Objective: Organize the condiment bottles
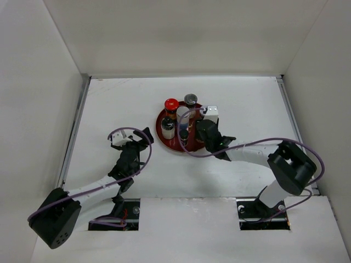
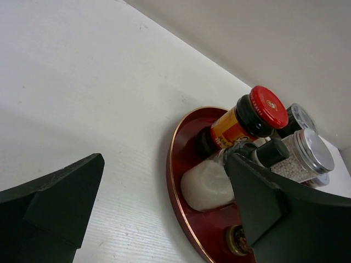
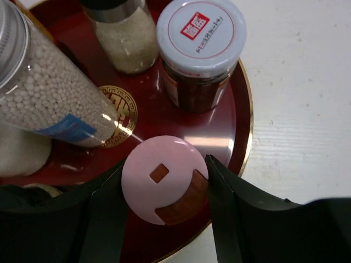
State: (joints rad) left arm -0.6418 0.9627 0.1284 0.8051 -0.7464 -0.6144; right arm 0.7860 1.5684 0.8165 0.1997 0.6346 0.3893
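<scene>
- Left gripper (image 1: 131, 137) — jaws are spread wide with nothing between them; it is held over the table (image 1: 109, 98), just left of the red tray (image 1: 159, 130).
- Right gripper (image 3: 164, 205) — its fingers are pressed against both sides of the pink-capped jar (image 3: 162, 175), above the tray's right part.
- Condiment bottles (image 1: 182, 116) are seen grouped on the tray: red-capped bottle (image 1: 171, 104), grey-capped jar (image 1: 190, 99), white-capped jar (image 3: 200, 33), silver-capped bead shaker (image 2: 304, 156).
- Whether the pink-capped jar rests on the tray cannot be told.

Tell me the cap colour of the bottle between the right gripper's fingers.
The cap is pale pink, clearest in the right wrist view.
</scene>
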